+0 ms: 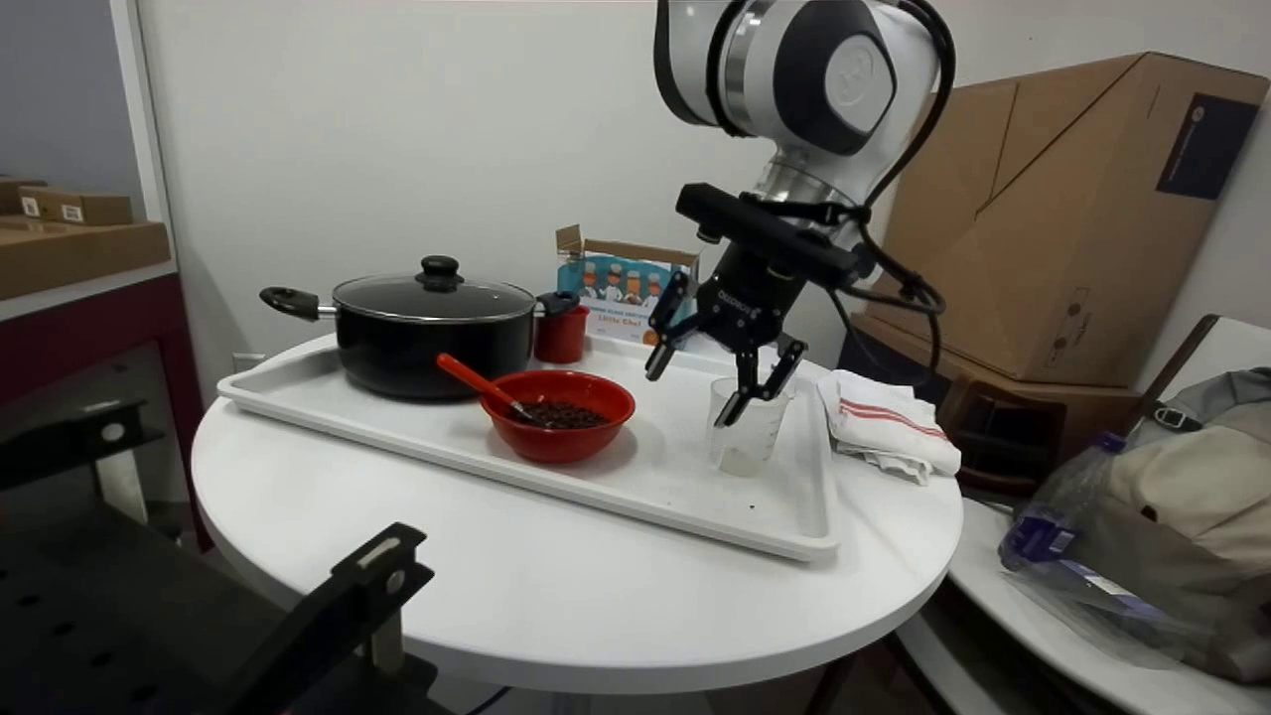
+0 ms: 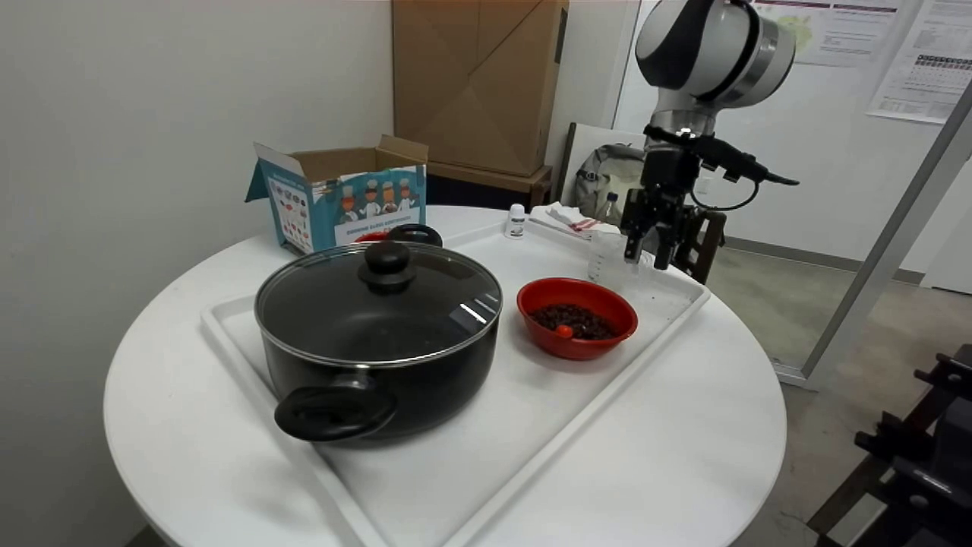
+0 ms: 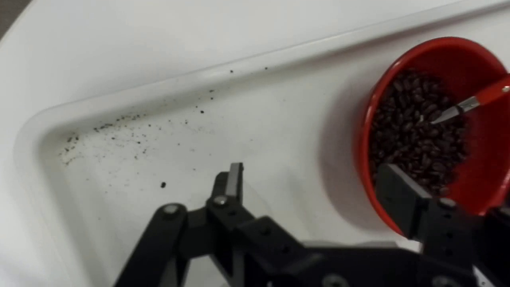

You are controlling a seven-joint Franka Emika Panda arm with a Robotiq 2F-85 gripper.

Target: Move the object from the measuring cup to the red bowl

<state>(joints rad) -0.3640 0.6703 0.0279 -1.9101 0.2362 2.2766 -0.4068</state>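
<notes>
In an exterior view, red handle (image 1: 487,387) juts past the left rim of the bowl (image 1: 561,445); a low swing could snag it and spill the beans (image 1: 566,415). My gripper (image 1: 696,385) hangs right of the bowl, fingers wide, nothing pinched. The cup (image 1: 750,437) sits further right of the bowl; probably light, so an off-centre grab may tip it. Clear, upright, marked; can't make out any object inside.

Red bowl (image 3: 488,155) partly beyond the wrist view's right edge
</notes>
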